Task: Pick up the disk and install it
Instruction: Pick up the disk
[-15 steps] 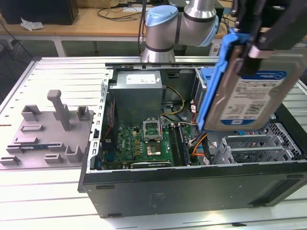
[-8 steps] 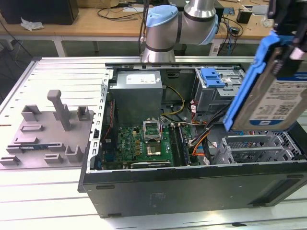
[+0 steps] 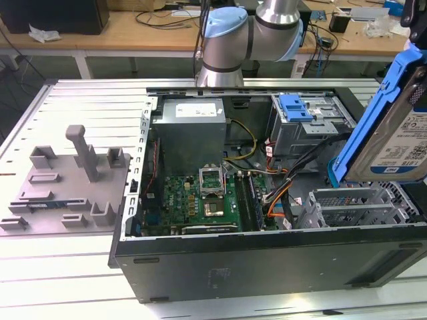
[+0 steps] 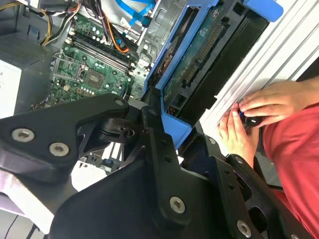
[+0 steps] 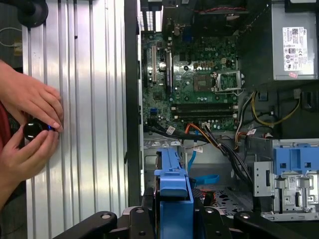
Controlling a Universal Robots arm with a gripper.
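While clamped on disk (image 3: 400, 143), gripper (image 5: 174, 211) aloft abv PC case (image 3: 267, 257).

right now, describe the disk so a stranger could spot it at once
Find the open case. Above its end on the exterior view's right, the disk hangs tilted. Unlike the bare blue latch nearby, its blue frame wraps a silver, labelled drive.

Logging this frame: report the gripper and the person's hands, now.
Gripper: jaws shut on the silver metal disk in its blue plastic carrier frame.
Person's hands: both on a small black round knob.
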